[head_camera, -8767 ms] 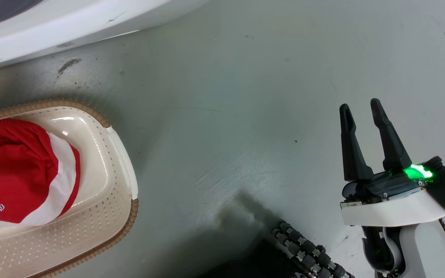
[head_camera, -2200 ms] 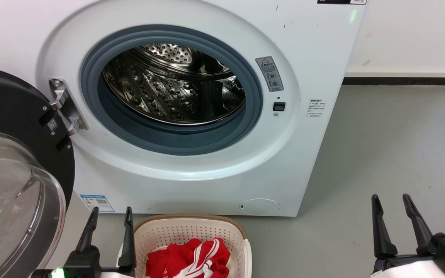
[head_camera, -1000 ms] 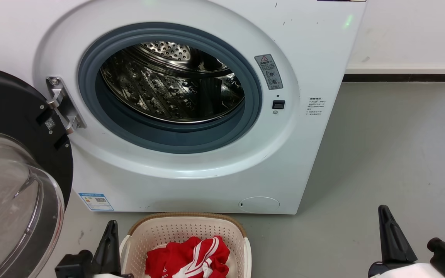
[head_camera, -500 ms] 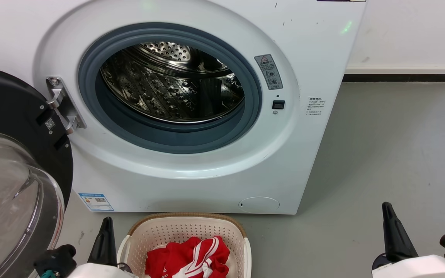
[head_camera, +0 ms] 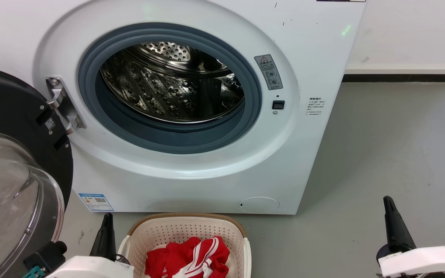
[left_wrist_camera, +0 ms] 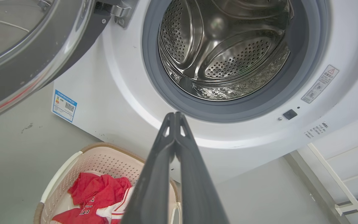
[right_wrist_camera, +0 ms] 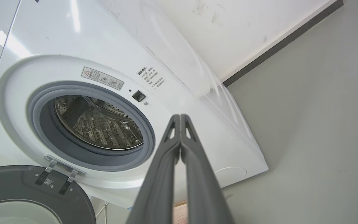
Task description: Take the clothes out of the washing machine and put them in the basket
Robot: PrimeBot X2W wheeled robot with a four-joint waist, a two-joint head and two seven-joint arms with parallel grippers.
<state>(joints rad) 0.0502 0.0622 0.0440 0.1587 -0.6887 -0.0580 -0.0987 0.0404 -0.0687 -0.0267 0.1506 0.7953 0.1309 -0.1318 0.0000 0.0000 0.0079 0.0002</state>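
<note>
The white washing machine [head_camera: 303, 154] stands open, and its steel drum [head_camera: 172, 85] shows bare metal with no fabric in it. The red clothes [head_camera: 187, 256] with white stripes lie in the cream basket [head_camera: 185, 217] on the floor just in front of the washer. My left gripper [head_camera: 107, 222] is shut and holds nothing, just left of the basket. My right gripper [head_camera: 389, 206] is shut and holds nothing, over the floor at the far right. In the left wrist view the fingertips [left_wrist_camera: 175, 116] meet below the porthole, with the basket [left_wrist_camera: 104, 146] and clothes [left_wrist_camera: 95, 193] at lower left.
The black-framed glass door [head_camera: 14, 193] hangs open at the left, close to my left arm. Grey floor [head_camera: 392, 146] stretches to the right of the washer up to a white wall with a dark baseboard [head_camera: 400, 80].
The head camera has risen from the floor and basket to the washer front. Both grippers, open 2.2 s ago, are now shut, and their wrists have rolled since. The clothes stay in the basket.
</note>
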